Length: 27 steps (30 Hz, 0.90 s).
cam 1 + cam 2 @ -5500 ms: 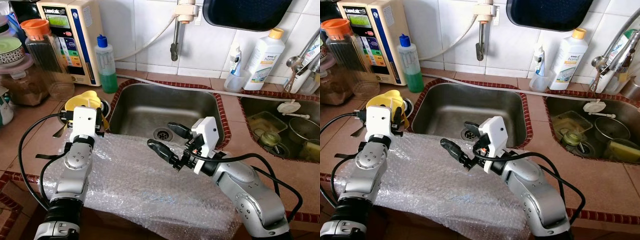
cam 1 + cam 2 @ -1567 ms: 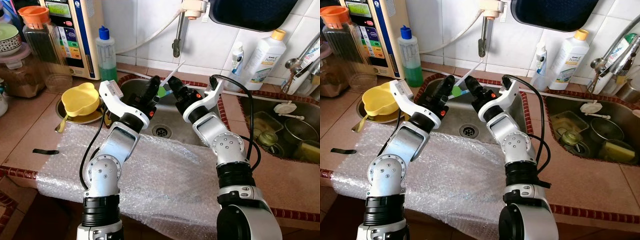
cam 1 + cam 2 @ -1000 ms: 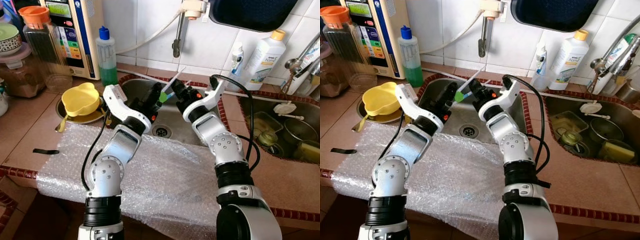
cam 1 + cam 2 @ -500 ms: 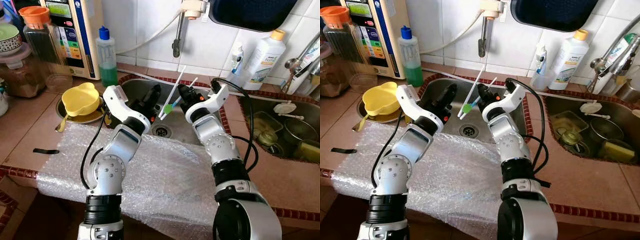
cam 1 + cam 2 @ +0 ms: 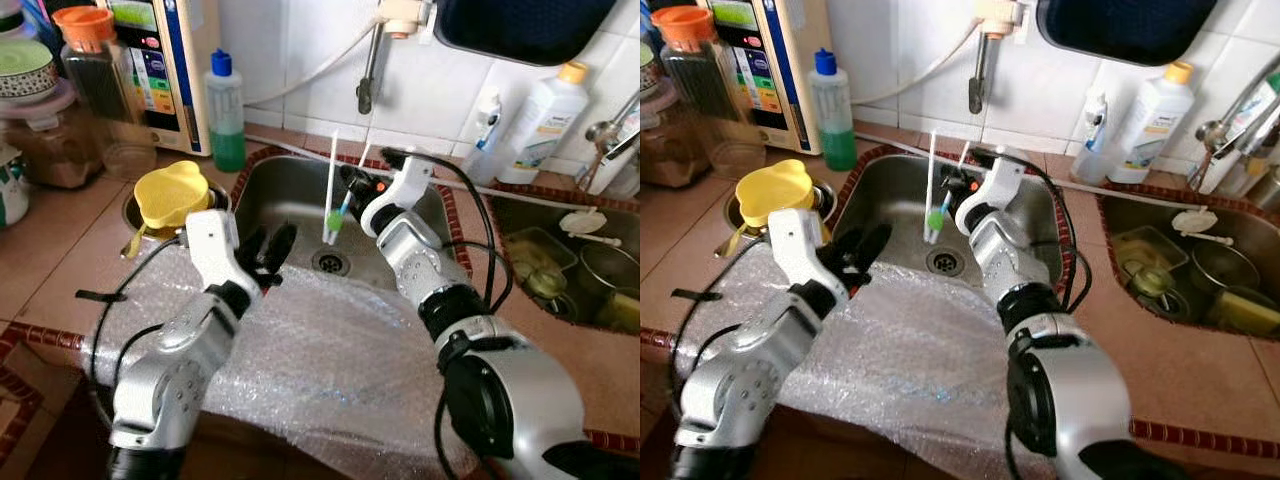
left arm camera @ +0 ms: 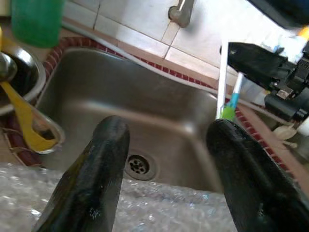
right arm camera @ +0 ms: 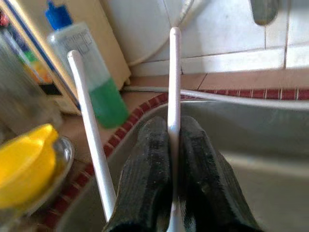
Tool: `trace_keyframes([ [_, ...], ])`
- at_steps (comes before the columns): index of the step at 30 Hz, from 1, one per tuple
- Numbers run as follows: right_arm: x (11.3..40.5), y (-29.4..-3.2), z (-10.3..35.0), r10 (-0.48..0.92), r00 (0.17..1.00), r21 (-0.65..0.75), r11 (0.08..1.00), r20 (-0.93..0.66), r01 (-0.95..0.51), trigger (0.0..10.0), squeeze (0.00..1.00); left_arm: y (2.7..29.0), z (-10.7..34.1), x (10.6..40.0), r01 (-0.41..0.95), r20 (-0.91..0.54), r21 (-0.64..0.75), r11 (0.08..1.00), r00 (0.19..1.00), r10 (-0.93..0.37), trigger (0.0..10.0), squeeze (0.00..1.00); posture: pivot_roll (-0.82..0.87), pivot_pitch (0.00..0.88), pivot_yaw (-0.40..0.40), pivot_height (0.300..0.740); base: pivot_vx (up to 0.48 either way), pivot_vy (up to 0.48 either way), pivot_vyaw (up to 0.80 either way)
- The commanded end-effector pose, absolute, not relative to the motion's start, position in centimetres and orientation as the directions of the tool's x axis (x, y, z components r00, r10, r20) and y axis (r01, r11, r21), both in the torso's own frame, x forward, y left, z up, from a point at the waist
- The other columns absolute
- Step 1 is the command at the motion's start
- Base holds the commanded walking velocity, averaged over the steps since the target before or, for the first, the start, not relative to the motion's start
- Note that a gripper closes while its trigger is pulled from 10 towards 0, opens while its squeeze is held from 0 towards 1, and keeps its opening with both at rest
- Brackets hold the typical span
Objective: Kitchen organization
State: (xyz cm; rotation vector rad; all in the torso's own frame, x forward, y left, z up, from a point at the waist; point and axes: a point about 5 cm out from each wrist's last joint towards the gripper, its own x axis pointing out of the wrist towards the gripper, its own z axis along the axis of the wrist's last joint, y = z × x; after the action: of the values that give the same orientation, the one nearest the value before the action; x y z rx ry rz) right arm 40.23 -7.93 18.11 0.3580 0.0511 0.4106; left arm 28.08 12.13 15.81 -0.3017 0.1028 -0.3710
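My right gripper (image 5: 352, 188) is shut on one of two joined thin white sticks (image 5: 331, 170), one with a green end (image 5: 333, 221) and one with a blue end. It holds them nearly upright over the steel sink (image 5: 300, 185). In the right wrist view one stick (image 7: 174, 72) is pinched between the black fingers (image 7: 147, 164). The other stick (image 7: 87, 106) runs alongside them. My left gripper (image 5: 268, 255) is open and holds nothing. It hovers at the sink's front edge, above the bubble wrap (image 5: 330, 370). Its spread fingers (image 6: 104, 159) frame the drain.
A yellow bowl (image 5: 170, 190) sits in a metal dish left of the sink. A green soap bottle (image 5: 227, 110), a water appliance (image 5: 170, 60) and jars (image 5: 95, 70) stand behind it. The faucet (image 5: 370, 80) hangs over the basin. A second sink (image 5: 590, 270) with dishes lies to the right.
My left gripper has let go of the sticks and pulled back from the basin to its front edge. The right gripper has turned the sticks upright. The camera has shifted a little.
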Motion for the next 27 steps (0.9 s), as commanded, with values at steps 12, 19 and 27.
trace_keyframes([
  [12, 40.3, -11.0, 16.7, 0.393, 0.913, -0.117, 0.907, -0.107, -0.404, 0.0, 1.00, 12.8, 16.8, 27.8, 0.377, -0.006, -0.116, 0.919, 0.925, -0.380, 10.0, 1.00, 0.26, 0.056, -0.091, 0.740, 0.000, 0.000, 0.00],
  [19, 39.9, -11.0, 15.6, 0.399, 0.904, -0.163, 0.892, -0.153, -0.421, 10.0, 1.00, 12.8, 17.2, 28.4, 0.359, 0.022, -0.077, 0.930, 0.933, -0.359, 10.0, 1.00, 0.26, 0.052, -0.096, 0.740, 0.000, 0.000, 0.00],
  [27, 40.0, -10.5, 16.1, 0.439, 0.888, -0.159, 0.875, -0.137, -0.457, 10.0, 1.00, 13.0, 17.2, 28.6, 0.353, 0.029, -0.051, 0.934, 0.936, -0.351, 10.0, 1.00, 0.26, 0.046, -0.094, 0.740, 0.000, 0.000, 0.00],
])
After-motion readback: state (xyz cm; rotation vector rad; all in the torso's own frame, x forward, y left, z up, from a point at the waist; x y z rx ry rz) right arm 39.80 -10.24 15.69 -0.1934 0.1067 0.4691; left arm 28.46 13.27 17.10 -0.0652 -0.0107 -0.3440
